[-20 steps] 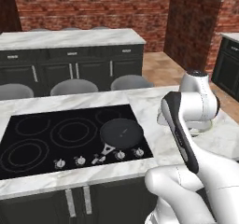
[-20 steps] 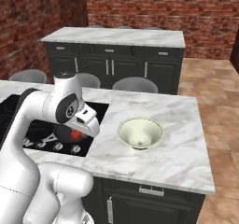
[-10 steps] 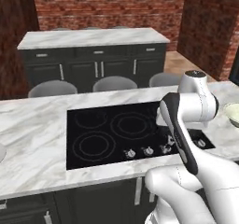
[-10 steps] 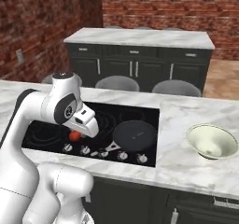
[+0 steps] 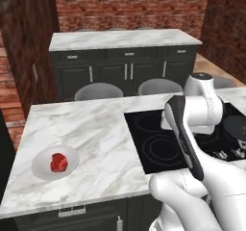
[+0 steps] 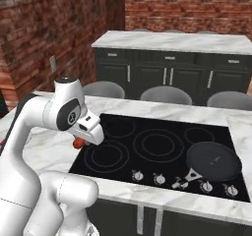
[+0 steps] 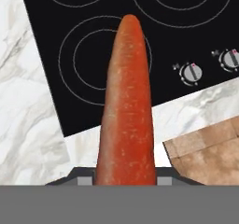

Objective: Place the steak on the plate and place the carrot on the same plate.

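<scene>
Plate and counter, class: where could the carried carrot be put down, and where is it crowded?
Free: plate rim around the steak, and marble between plate and cooktop. Crowded: cooktop's right end, with pan and knobs. Gripper holds the carrot.

Kitchen: cooktop (image 6: pixel 162 149), marble counter (image 5: pixel 91 138)

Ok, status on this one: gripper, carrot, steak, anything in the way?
Gripper shut on carrot, above cooktop. Steak on plate, far left of counter. Nothing in the way.
</scene>
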